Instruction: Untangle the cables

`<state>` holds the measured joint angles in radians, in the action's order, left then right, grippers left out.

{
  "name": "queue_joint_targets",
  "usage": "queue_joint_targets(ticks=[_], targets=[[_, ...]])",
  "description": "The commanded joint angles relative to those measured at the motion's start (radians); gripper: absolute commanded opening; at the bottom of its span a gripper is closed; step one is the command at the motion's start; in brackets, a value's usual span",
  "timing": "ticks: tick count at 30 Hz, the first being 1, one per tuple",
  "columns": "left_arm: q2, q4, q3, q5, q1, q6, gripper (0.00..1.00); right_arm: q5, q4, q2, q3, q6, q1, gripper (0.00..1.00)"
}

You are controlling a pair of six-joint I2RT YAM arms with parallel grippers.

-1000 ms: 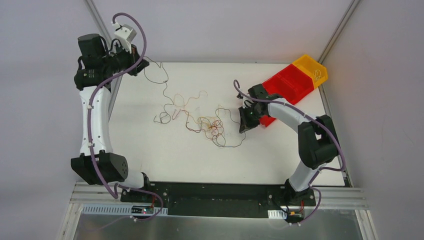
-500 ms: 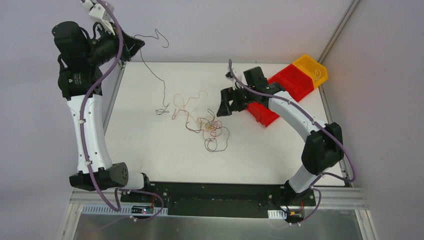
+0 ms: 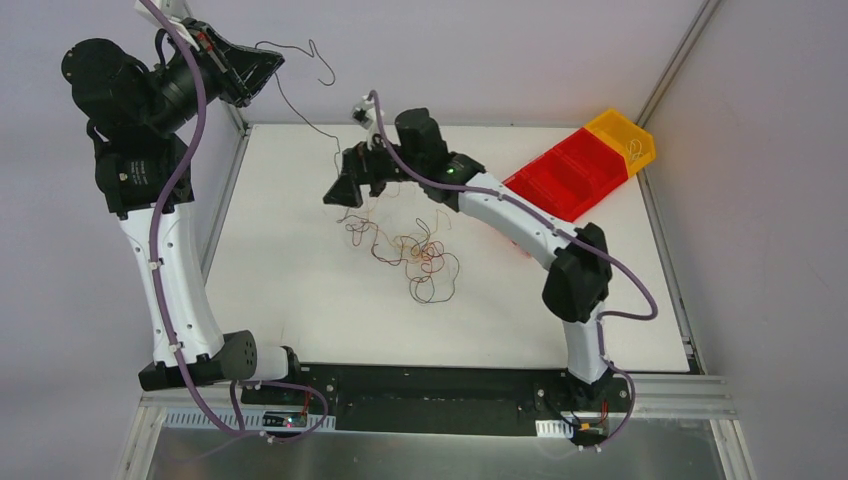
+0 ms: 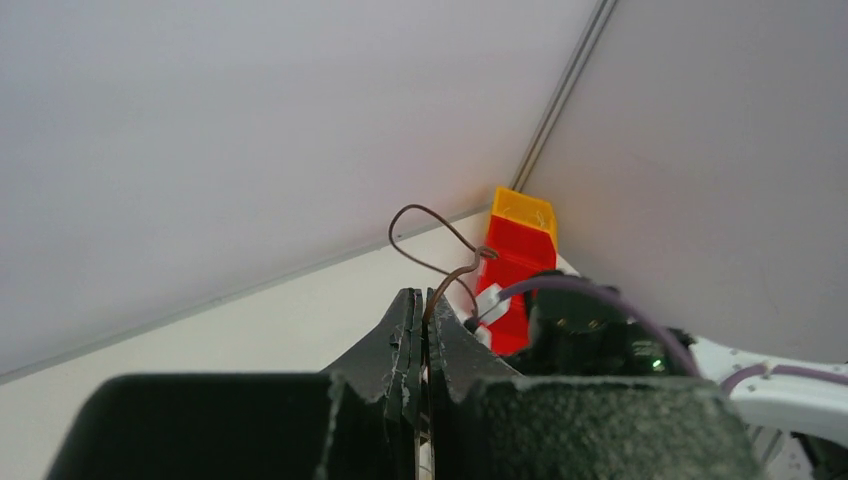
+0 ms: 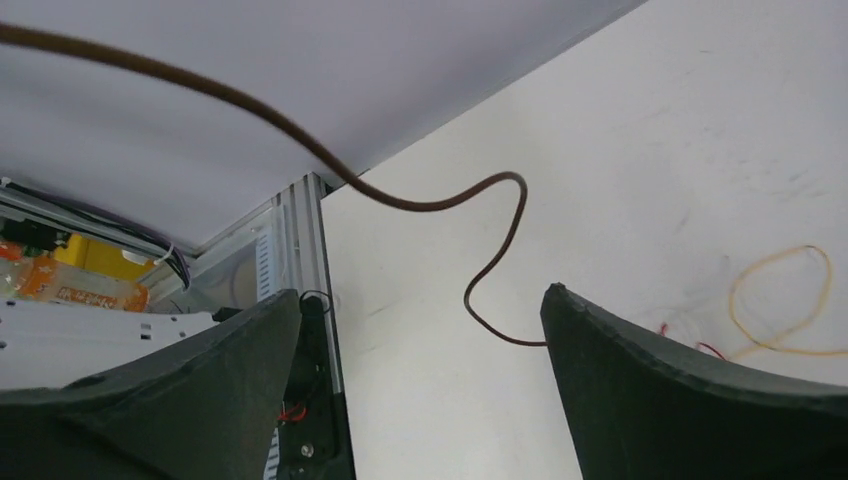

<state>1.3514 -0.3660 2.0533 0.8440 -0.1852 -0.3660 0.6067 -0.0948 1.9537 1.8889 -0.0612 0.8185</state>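
Hoisted higher than half a second before, the thin dark brown wire (image 5: pixel 430 204) hung from the clenched left pincer (image 3: pixel 268 66), above the fist-sized tangle of red, orange and black cables (image 3: pixel 425 258) lying mid-desk (image 3: pixel 300 300). Meanwhile the right pincer (image 3: pixel 338 192) had swung left, released. Far right, a yellow plastic bin (image 3: pixel 612 122) held a pale curl (image 3: pixel 634 148).
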Motion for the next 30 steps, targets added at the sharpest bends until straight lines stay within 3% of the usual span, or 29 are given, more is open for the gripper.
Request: queue_joint_targets(ticks=[1, 3, 4, 5, 9, 14, 16, 17, 18, 20, 21, 25, 30], targets=[[-0.01, 0.102, 0.024, 0.017, -0.006, -0.125, 0.0, -0.035, 0.084, 0.088, 0.106, -0.044, 0.035, 0.78], [-0.02, 0.103, 0.016, -0.003, -0.007, -0.124, 0.0, -0.1, 0.087, 0.075, 0.07, -0.036, 0.03, 0.4], [-0.027, 0.103, 0.01, -0.015, -0.007, -0.118, 0.0, -0.109, 0.09, 0.056, 0.026, -0.033, 0.025, 0.16], [-0.033, 0.102, 0.002, -0.032, -0.008, -0.109, 0.0, -0.107, 0.11, 0.034, -0.006, -0.034, 0.022, 0.02], [-0.062, 0.077, -0.065, -0.117, -0.011, -0.05, 0.0, -0.082, 0.152, -0.082, -0.052, -0.074, 0.022, 0.0], [-0.087, -0.027, -0.242, -0.262, -0.012, 0.046, 0.0, -0.061, 0.166, -0.186, 0.062, -0.182, 0.022, 0.0], [-0.083, -0.023, -0.298, -0.238, -0.014, 0.024, 0.0, -0.065, 0.128, -0.206, 0.1, -0.156, 0.021, 0.0], [-0.077, -0.002, -0.3, -0.191, -0.014, -0.011, 0.0, -0.065, 0.09, -0.209, 0.111, -0.126, 0.02, 0.02], [-0.072, 0.05, -0.3, -0.133, -0.013, -0.063, 0.0, -0.069, 0.045, -0.213, 0.106, -0.095, 0.02, 0.18], [-0.079, 0.205, -0.308, -0.046, -0.014, -0.178, 0.0, -0.136, 0.031, -0.234, 0.029, -0.072, 0.011, 0.67], [-0.084, 0.279, -0.307, -0.04, -0.014, -0.246, 0.0, -0.178, 0.041, -0.245, -0.024, -0.061, 0.008, 0.78], [-0.053, 0.338, -0.201, -0.032, -0.014, -0.349, 0.0, -0.308, 0.103, -0.236, -0.174, 0.009, 0.006, 0.98], [-0.042, 0.364, -0.154, -0.045, -0.013, -0.422, 0.0, -0.208, 0.233, -0.111, -0.148, 0.008, 0.018, 0.99]])
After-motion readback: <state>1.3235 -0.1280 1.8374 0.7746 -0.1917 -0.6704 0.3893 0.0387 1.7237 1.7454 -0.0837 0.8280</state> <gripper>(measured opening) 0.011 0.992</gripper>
